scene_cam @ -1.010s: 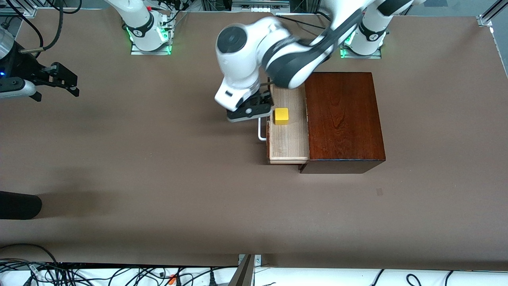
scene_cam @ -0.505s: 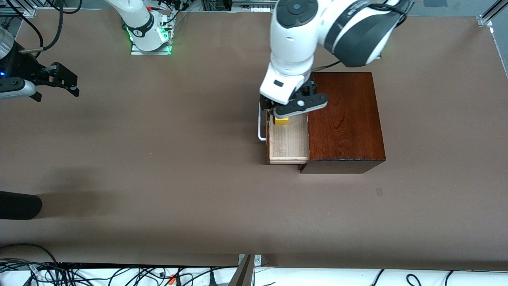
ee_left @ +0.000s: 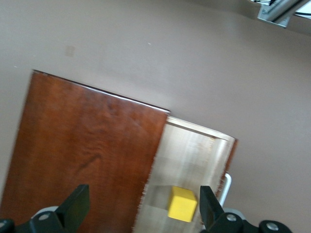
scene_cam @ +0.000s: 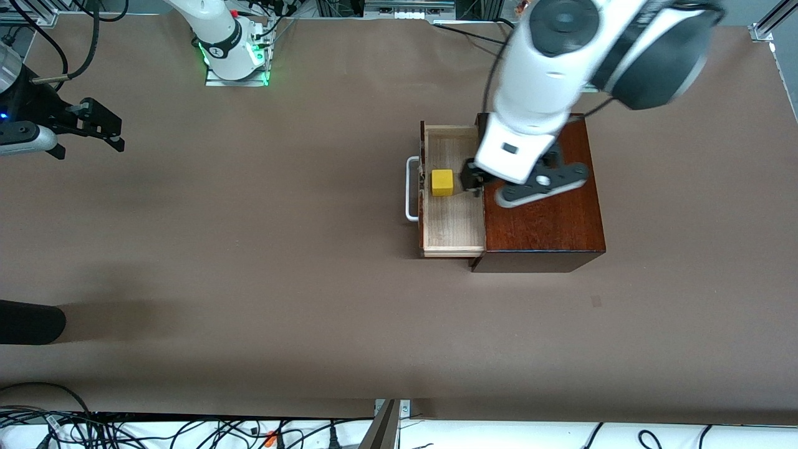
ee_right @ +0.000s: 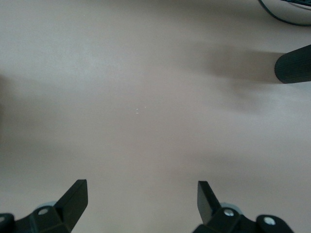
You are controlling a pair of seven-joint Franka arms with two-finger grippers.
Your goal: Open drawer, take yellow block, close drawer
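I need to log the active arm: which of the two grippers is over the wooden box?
The left gripper, open over the box and the drawer. The right gripper waits over bare table.

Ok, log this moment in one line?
drawer: open | yellow block: in drawer, not gripped | left gripper: open, over drawer edge by box | right gripper: open, waiting at table end

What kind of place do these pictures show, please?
Probably a robotics lab: two robot arms bolted to a brown table, cables along its edge, metal frame rails at the corner, and a wooden box as test prop.
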